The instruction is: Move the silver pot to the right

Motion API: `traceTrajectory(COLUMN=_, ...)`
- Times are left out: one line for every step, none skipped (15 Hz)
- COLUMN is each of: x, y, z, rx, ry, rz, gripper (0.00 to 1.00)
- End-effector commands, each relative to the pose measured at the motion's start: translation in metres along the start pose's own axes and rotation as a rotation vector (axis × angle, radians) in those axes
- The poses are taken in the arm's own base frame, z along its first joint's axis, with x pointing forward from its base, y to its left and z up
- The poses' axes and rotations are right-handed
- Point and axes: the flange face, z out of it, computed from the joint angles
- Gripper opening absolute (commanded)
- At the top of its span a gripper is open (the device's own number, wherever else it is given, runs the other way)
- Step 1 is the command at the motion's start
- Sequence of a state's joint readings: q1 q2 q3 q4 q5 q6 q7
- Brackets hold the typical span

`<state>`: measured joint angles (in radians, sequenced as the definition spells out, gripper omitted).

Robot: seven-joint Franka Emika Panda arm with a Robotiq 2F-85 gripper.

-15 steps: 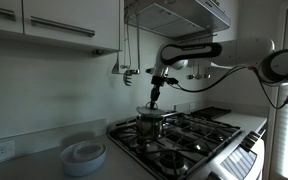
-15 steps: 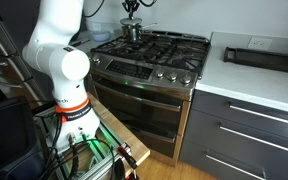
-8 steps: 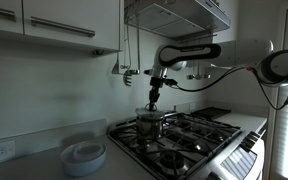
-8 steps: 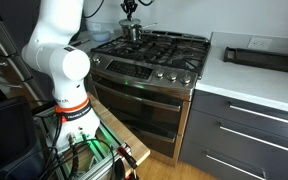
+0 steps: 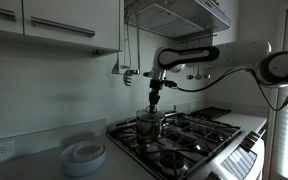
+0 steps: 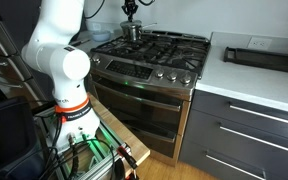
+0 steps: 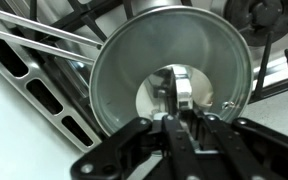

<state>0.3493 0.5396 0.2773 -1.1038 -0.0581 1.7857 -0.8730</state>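
While my claw (image 7: 180, 106) is closed on the small knob (image 7: 181, 86) in the middle of the lid, the silver pot (image 7: 119, 70) sits directly below me. It is over a back burner of the stove (image 5: 199, 135), on the side towards the stack of white bowls (image 5: 84, 155).

Black grates (image 7: 44, 95) surround the pot, and further burners lie across the rest of the cooktop. The bowls stand on the worktop (image 5: 29, 168) just beside the stove, apart from the pot. Overhead, the range hood (image 5: 179, 14) hangs above my arm, and wall cupboards (image 5: 54, 25) run along next to it. In an exterior view, a dark tray (image 6: 264, 57) rests on the pale worktop well away on the stove's other side, with the oven door (image 6: 144, 100) and grey drawers (image 6: 249, 135) below.

From the wrist view the lid covers the pot's walls and base, and its rim is hidden at the lower side, so I cannot tell whether the bottom touches the grate. My own dark fingers (image 7: 134, 140) fill the lower part of that picture. In an exterior view the bowls show on the worktop beyond my white arm (image 6: 59, 50). Kitchen utensils hang under the range hood.
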Motion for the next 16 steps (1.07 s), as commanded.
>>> traceTrajectory(x=0.004, y=0.003, z=-0.001, rx=-0.031, ry=-0.007, rz=-0.032, gripper=0.04)
traceTrajectory(x=0.004, y=0.003, z=0.000, rx=-0.031, ry=-0.008, rz=-0.034, gripper=0.04)
traceTrajectory(x=0.005, y=0.003, z=0.001, rx=-0.029, ry=-0.009, rz=-0.037, gripper=0.04)
traceTrajectory(x=0.005, y=0.004, z=0.002, rx=-0.029, ry=-0.011, rz=-0.041, gripper=0.04)
traceTrajectory(x=0.005, y=0.004, z=0.003, rx=-0.030, ry=-0.012, rz=-0.043, gripper=0.04)
traceTrajectory(x=0.006, y=0.004, z=0.004, rx=-0.029, ry=-0.012, rz=-0.044, gripper=0.04)
traceTrajectory(x=0.006, y=0.005, z=0.005, rx=-0.031, ry=-0.010, rz=-0.040, gripper=0.04)
traceTrajectory(x=0.006, y=0.006, z=0.005, rx=-0.034, ry=-0.010, rz=-0.038, gripper=0.04)
traceTrajectory(x=0.006, y=0.007, z=0.006, rx=-0.036, ry=-0.009, rz=-0.036, gripper=0.04)
traceTrajectory(x=0.006, y=0.008, z=0.006, rx=-0.040, ry=-0.006, rz=-0.034, gripper=0.04)
traceTrajectory(x=0.005, y=0.010, z=0.005, rx=-0.047, ry=-0.003, rz=-0.030, gripper=0.04)
traceTrajectory(x=0.005, y=0.011, z=0.006, rx=-0.051, ry=-0.001, rz=-0.029, gripper=0.04)
traceTrajectory(x=0.005, y=0.013, z=0.006, rx=-0.058, ry=0.001, rz=-0.027, gripper=0.04)
traceTrajectory(x=0.005, y=0.013, z=0.006, rx=-0.061, ry=0.004, rz=-0.025, gripper=0.04)
traceTrajectory(x=0.005, y=0.014, z=0.007, rx=-0.061, ry=0.007, rz=-0.023, gripper=0.04)
traceTrajectory(x=0.005, y=0.014, z=0.007, rx=-0.059, ry=0.010, rz=-0.022, gripper=0.04)
